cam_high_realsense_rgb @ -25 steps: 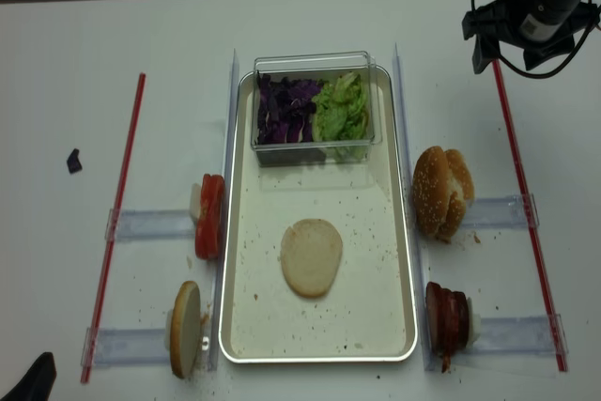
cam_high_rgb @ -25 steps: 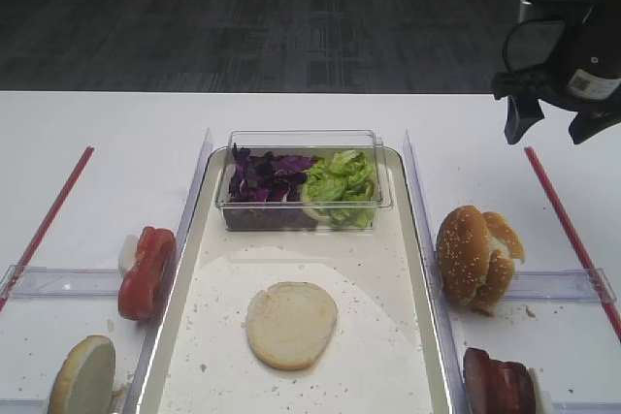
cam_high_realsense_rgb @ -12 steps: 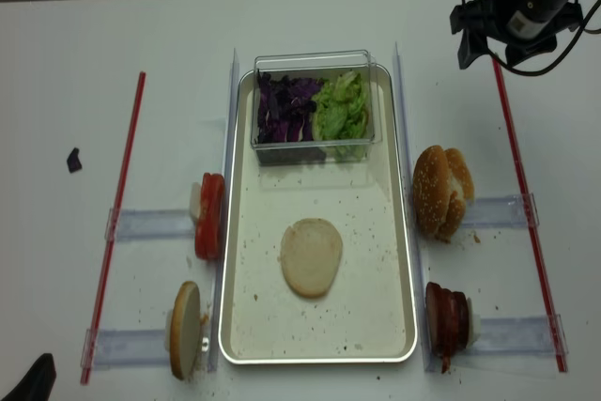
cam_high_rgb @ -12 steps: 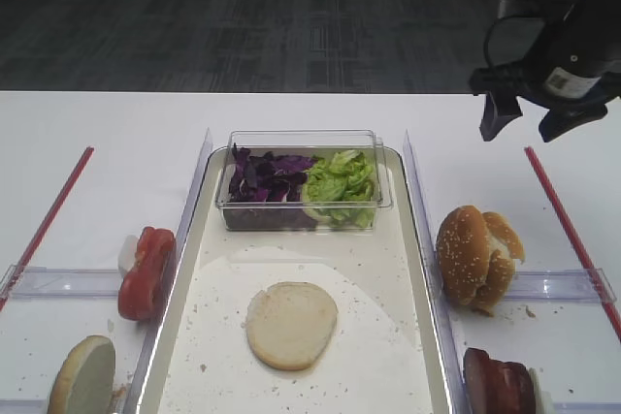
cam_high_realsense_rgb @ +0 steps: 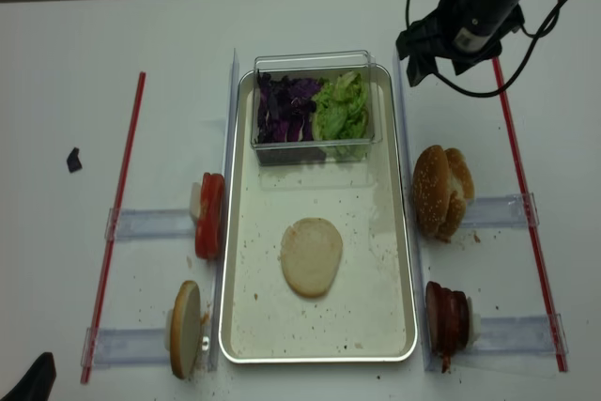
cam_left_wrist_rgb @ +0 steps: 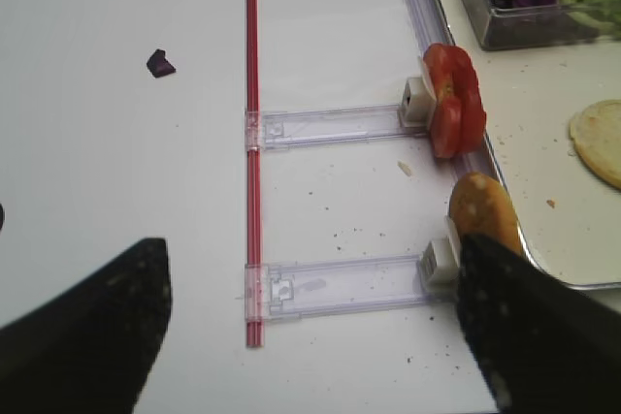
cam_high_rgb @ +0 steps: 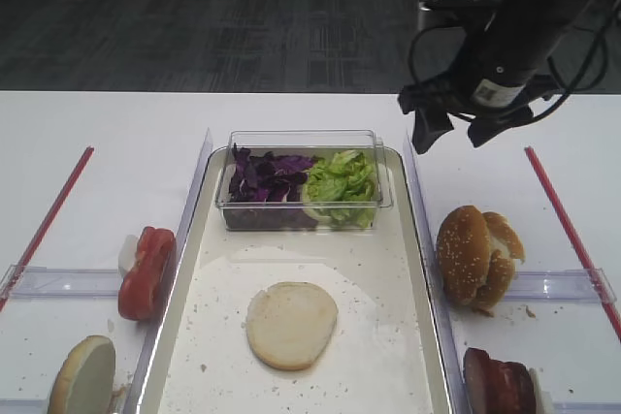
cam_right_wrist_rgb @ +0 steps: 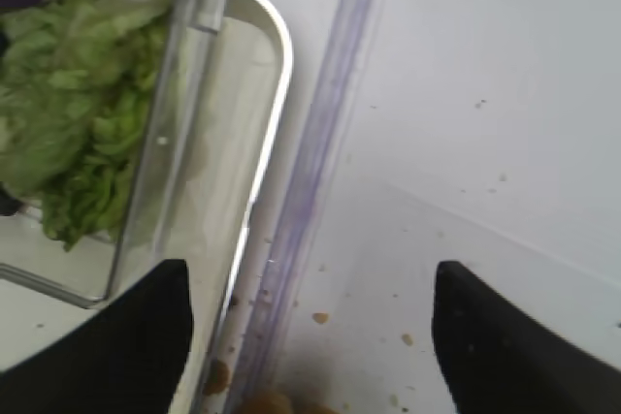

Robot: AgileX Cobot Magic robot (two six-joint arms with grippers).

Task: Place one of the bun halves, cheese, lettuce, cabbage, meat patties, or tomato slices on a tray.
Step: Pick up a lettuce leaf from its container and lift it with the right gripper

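The white worktop (cam_high_realsense_rgb: 56, 63) is seen carrying everything. The large rectangular cream-white tray with a silvery raised rim (cam_high_realsense_rgb: 240, 232) lies at its middle, dusted with crumbs. A small clear plastic box (cam_high_realsense_rgb: 315, 61) is set at the tray's far end; dark purple shredded cabbage (cam_high_realsense_rgb: 285, 108) is held in its left part and crinkled light-green lettuce (cam_high_realsense_rgb: 343, 108) in its right part. One pale flat round bun half (cam_high_realsense_rgb: 312, 256) is laid face-up on the tray floor, near the middle and apart from the box.

Two long red strips (cam_high_realsense_rgb: 122, 204) are laid along the worktop's outer sides, with clear plastic rails (cam_high_realsense_rgb: 150, 224) between strips and tray. Golden-brown sesame bun halves (cam_high_realsense_rgb: 441, 192) are stood on edge just right of the tray, dark reddish-brown meat patties (cam_high_realsense_rgb: 446, 319) nearer the front. Glossy red tomato slices (cam_high_realsense_rgb: 210, 216) are stacked on edge just left of the tray, with another bun half (cam_high_realsense_rgb: 185, 329) nearer the front.

The right hand (cam_high_realsense_rgb: 448, 55) is held above the worktop just right of the tray's far corner, fingers spread apart, nothing between them. The left hand (cam_left_wrist_rgb: 310, 336) is seen only as two dark fingers spread wide above the left worktop, empty. A small dark purple scrap (cam_high_realsense_rgb: 74, 159) lies far left.
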